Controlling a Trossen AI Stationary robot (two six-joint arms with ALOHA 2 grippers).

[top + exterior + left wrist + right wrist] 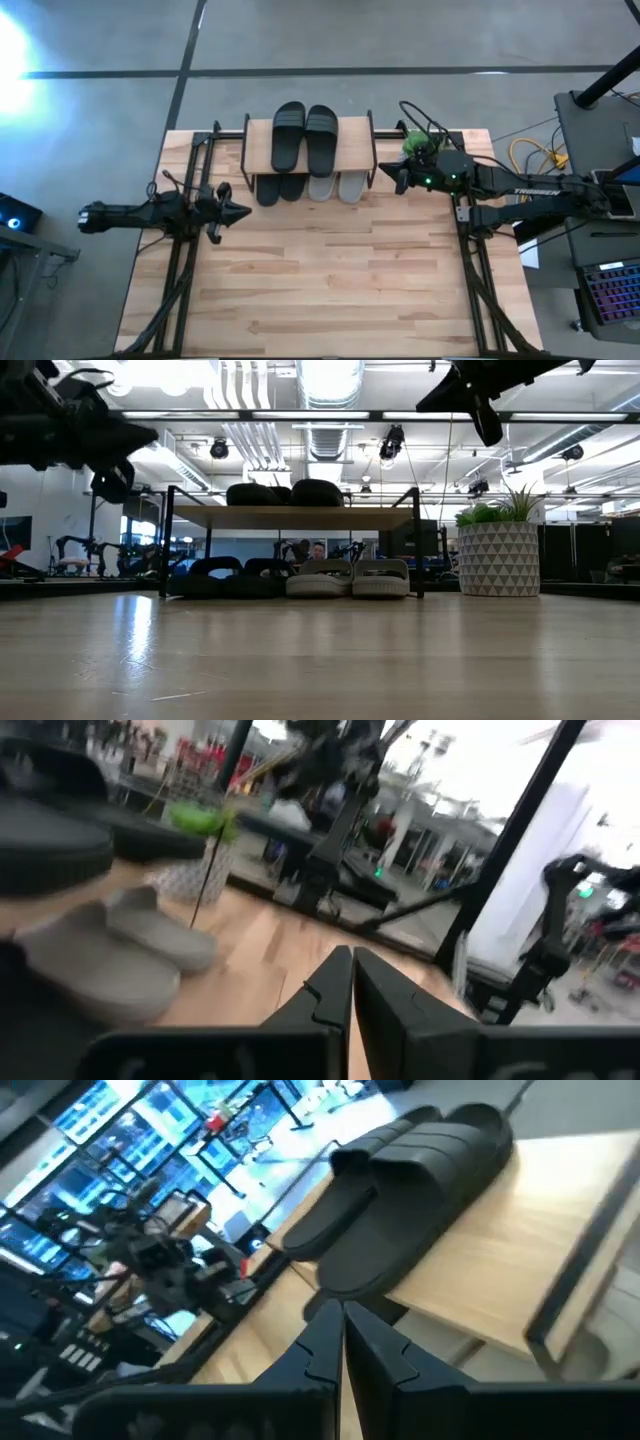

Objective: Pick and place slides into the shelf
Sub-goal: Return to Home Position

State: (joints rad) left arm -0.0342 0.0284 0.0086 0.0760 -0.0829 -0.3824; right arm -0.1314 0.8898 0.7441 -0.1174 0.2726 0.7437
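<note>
Six slides stowed: top black pair (305, 136) on shelf (356, 145) board; lower black pair (280, 187) and grey pair (336, 186) beneath. Left claw (243, 212) and right claw (388, 172) clenched, empty, flanking shelf. Judged: homing step; arms need parking only.

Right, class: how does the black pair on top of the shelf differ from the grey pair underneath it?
Colour: the top pair is black, the grey pair pale. Place: the top pair lies on the shelf's board; the grey pair on the table beneath. From above, the top pair shows whole, the grey pair partly. Both lie side by side.
</note>
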